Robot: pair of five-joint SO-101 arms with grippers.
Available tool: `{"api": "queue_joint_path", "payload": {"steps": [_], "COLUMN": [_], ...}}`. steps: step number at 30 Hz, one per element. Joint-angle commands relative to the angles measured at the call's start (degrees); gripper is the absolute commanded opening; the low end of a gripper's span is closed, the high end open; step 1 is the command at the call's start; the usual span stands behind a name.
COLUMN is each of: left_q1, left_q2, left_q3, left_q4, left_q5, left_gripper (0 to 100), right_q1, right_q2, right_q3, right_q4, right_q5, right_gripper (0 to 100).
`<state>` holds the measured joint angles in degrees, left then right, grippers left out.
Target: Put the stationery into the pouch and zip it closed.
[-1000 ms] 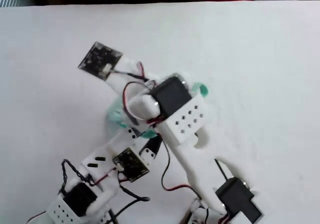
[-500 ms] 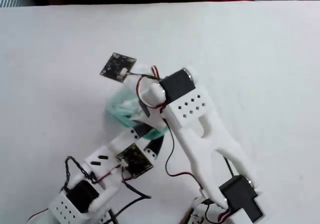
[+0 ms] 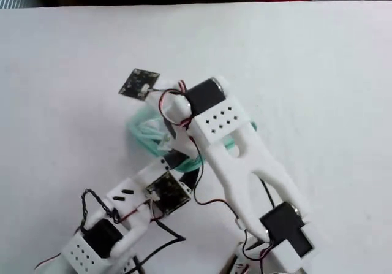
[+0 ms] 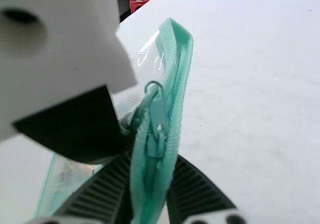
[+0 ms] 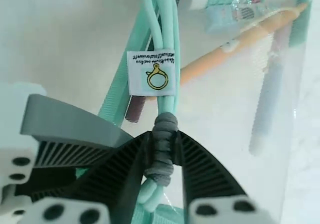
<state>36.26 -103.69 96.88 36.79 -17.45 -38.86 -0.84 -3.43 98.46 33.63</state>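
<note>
1. The pouch (image 3: 142, 132), clear with mint-green edging, lies near the middle of the white table (image 3: 306, 59), under the wrists of both arms.
2. Through its clear wall the right wrist view shows an orange pencil (image 5: 235, 39), a pale grey-blue pen (image 5: 272, 96) and a dark maroon pen (image 5: 135, 108).
3. The left gripper (image 4: 150, 171) is clenched on the green zipper tape, just beside the zipper slider (image 4: 158, 118). A green loop passes through the slider's ring.
4. The right gripper (image 5: 163, 140) grasps the grey-bound knot (image 5: 162, 159) of a green cord (image 5: 169, 18), with a ridged pad pressed against each side. A white label (image 5: 151, 72) wraps the cord just past the knot.
5. Since half a second ago the right arm's wrist motor (image 3: 204, 95) and camera board (image 3: 139, 83) have shifted slightly toward the table's left side. A strip of the pouch's green edge now shows on the arm's right side as well. The left arm has barely moved.
6. From above, the arms cover most of the pouch and both sets of fingers. In the left wrist view a white-and-black block (image 4: 55, 68) hides part of the pouch. How far the zipper is drawn cannot be told. The maroon pen is cut off at the top edge of the right wrist view.
</note>
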Motion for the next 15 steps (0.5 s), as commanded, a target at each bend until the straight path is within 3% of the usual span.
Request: {"api": "queue_joint_path", "payload": {"steps": [1, 8, 15], "left_q1": [-2.68, -6.2, -10.95], "left_q2": [-1.01, -1.01, -1.01], "left_q3": [-1.67, -4.4, -8.44], "left_q4": [-1.58, -2.64, -2.73], "left_q5": [-0.09, 0.09, 5.63], "left_gripper": [2, 2, 2], "right_q1": [2.24, 4.88, 4.0], "right_q2": [-2.51, -14.37, -15.34], "right_q3": [-4.22, -18.73, -20.48], "right_q4": [0.75, 0.4, -4.09], "right_q5": [0.18, -1.14, -9.85], "right_gripper": [1.9, 1.9, 1.9]}}
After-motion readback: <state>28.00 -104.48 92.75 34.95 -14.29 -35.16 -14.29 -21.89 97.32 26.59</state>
